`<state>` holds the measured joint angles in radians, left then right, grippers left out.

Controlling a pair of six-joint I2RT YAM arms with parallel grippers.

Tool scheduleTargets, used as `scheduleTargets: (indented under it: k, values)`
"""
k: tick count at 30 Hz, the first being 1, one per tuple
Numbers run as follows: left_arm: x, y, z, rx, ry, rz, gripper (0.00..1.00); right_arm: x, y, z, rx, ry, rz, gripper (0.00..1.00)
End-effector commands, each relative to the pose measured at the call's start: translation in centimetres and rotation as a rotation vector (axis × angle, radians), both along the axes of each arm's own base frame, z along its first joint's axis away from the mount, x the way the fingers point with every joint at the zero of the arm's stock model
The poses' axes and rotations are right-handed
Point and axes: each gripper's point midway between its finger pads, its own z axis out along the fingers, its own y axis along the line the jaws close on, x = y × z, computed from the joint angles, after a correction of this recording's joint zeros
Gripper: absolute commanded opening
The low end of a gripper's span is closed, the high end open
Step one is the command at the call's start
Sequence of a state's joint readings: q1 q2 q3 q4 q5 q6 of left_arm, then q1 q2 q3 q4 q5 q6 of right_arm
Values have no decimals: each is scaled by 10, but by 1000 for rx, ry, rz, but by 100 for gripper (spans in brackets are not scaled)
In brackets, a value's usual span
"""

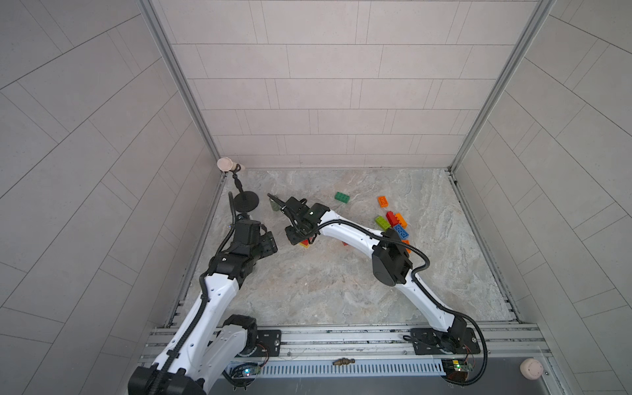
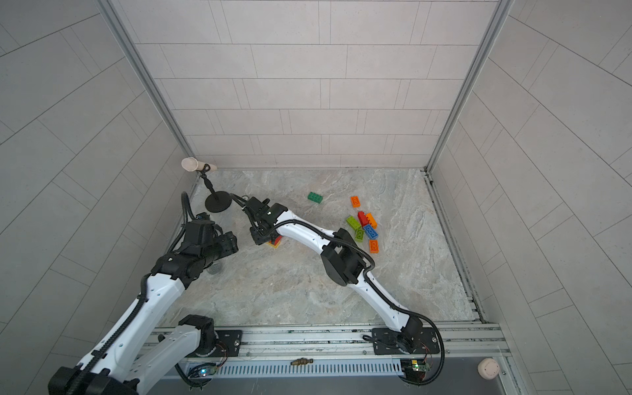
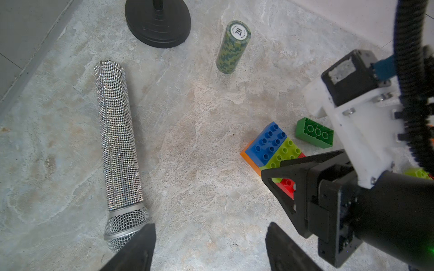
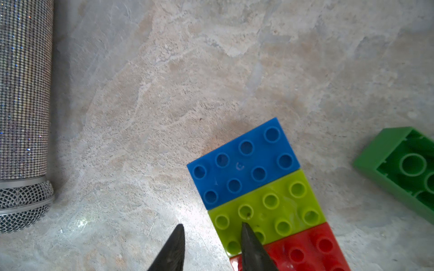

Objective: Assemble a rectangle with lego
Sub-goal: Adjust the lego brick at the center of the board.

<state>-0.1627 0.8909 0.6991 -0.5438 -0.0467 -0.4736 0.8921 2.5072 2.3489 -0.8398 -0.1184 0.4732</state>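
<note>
Marble-look tabletop (image 1: 342,290) is carrying loose plastic lego bricks (image 1: 393,222) at two o'clock in both top views, with a joined brick stack (image 1: 305,244) at nine, under the right pincer (image 1: 301,239). Left wrist: the left pincer (image 3: 211,244) is gaping empty; a camouflage-green chip cylinder (image 3: 232,49) is showing "20". Right wrist: the right pincer's fingers (image 4: 250,251) are standing slightly parted, empty, one overlapping the lime brick (image 4: 277,204).

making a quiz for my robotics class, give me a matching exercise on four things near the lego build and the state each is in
1 blue brick
2 green brick beside the build
3 glittery microphone
4 chip stack

a stands upright
b hollow side up
c lies on its side
d flush against the lime brick

Pairs: 1-d, 2-b, 3-c, 4-a
</note>
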Motion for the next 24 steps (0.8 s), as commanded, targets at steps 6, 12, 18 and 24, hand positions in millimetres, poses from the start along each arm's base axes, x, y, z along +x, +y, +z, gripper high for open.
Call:
scheduleTargets:
  k: [6, 12, 18, 24]
  values:
    - [1, -1, 0, -13, -10, -1, 78, -11, -13, 52, -28, -47, 82, 47]
    - [4, -4, 1, -27, -19, -13, 78, -42, -6, 47, -32, 7, 135, 46]
    - [5, -5, 1, -29, -21, -18, 78, -60, -4, 25, 11, 65, 95, 40]
    - [7, -9, 3, -42, -26, -35, 78, -44, -15, -4, -16, 74, 34, 39]
